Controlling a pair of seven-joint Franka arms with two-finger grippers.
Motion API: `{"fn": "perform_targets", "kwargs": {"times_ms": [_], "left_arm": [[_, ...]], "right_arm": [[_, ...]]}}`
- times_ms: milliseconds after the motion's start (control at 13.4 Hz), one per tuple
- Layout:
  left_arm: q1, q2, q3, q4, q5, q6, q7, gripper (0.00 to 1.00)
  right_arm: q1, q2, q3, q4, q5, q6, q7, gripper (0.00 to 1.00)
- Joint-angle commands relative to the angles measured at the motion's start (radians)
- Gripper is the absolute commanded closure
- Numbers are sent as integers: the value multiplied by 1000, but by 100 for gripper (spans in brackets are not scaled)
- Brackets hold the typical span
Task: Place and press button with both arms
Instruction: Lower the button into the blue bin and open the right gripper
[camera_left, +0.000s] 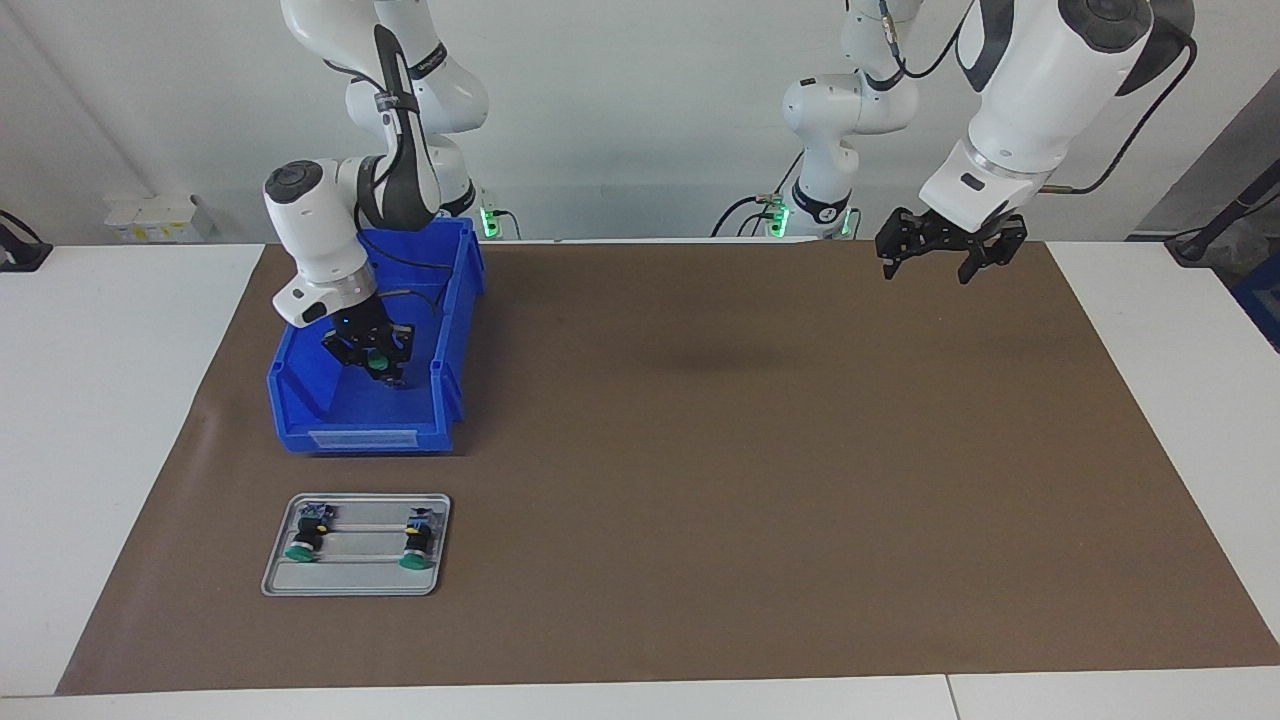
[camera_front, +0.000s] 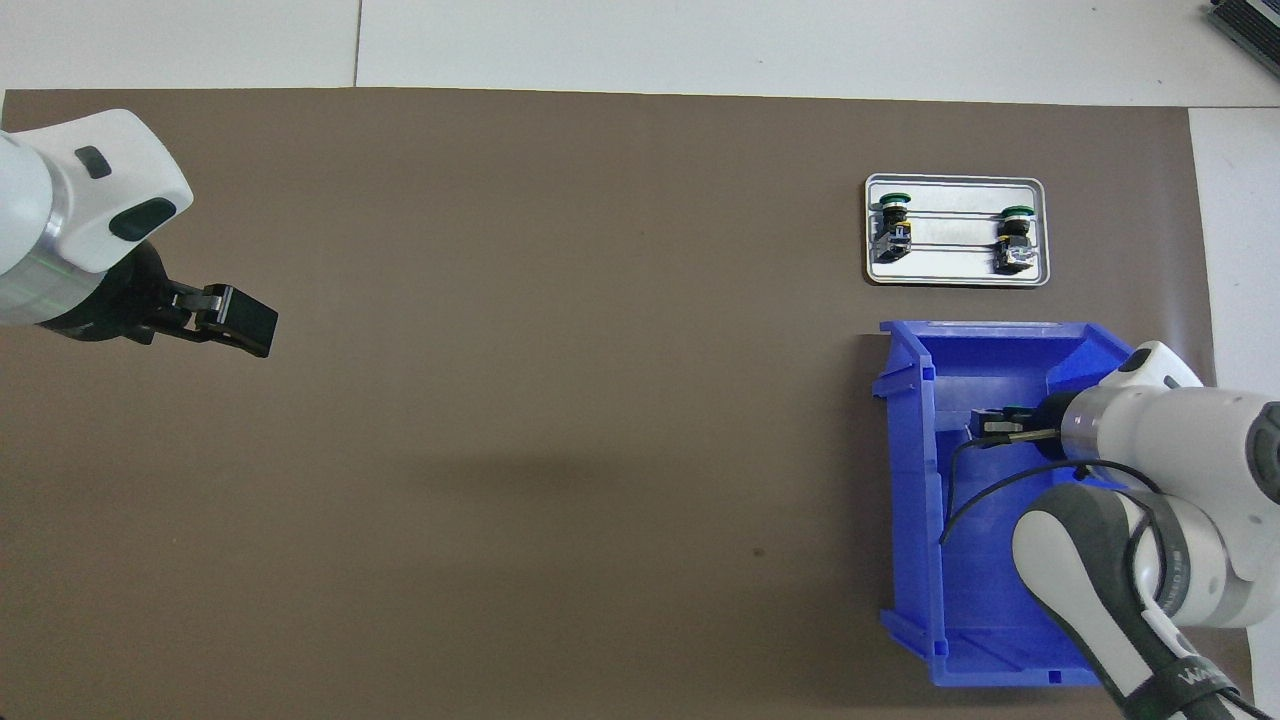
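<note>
So two of the three are still waiting: there's a button (camera_left: 304, 537) lying on its side at one end of the little metal tray (camera_left: 356, 585) and another one (camera_left: 417, 540) at the tray's other end, green caps pointing away from the robots and the blue-and-yellow terminal ends toward them. The tray sits on the brown mat (camera_left: 700, 450) at the right arm's end of the desk, just farther from the robots than the blue bin (camera_left: 360, 425). Number three is what I'm on now. My right pincer (camera_left: 378, 362) is down inside the bin and clamped shut on the third button (camera_left: 377, 362); you can see the round green cap peeking out between the black fingers, the rest of the body is mostly hidden by them, so I can't say how it's tilted. I'd say I've got it gripped, but I haven't let go of it in the bin yet. My left pincer (camera_left: 948, 250) hangs up in the air over the mat at the left arm's end of the desk, jaws wide apart, holding nothing, just waiting. What's left as I read it: let go of this one in the bin, bring the other two over from the tray, then the pressing part, which I guess is where the other arm finally earns its keep. Maybe still short of halfway.
</note>
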Motion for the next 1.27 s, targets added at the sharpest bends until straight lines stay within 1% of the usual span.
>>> {"fn": "perform_targets", "kwargs": {"times_ms": [0,75,149,224,298,447,522,596,895,1118,1193], "left_arm": [[2,-32,0,-39,11,24,3,0],[2,-32,0,-39,11,24,3,0],[2,-32,0,-39,11,24,3,0],[2,-32,0,-39,11,24,3,0],[2,-32,0,-39,11,24,3,0],[2,-32,0,-39,11,24,3,0],[2,-32,0,-39,11,24,3,0],[2,-32,0,-39,11,24,3,0],[2,-32,0,-39,13,24,3,0],[2,-32,0,-39,11,24,3,0],[2,-32,0,-39,11,24,3,0]], "right_arm": [[-7,2,9,-11,27,20,9,59],[-8,2,9,-10,27,14,11,22],[-8,1,9,-4,27,9,11,0],[-5,-10,9,12,27,3,14,0],[-4,-20,12,51,27,-50,22,0],[-4,-15,13,216,27,-252,40,0],[-5,-7,12,290,26,-321,51,0],[-5,-2,12,352,23,-375,60,0],[-7,-2,10,530,7,-547,163,0],[-25,21,6,750,-25,-827,186,0],[-28,31,7,813,-64,-895,184,0]]}}
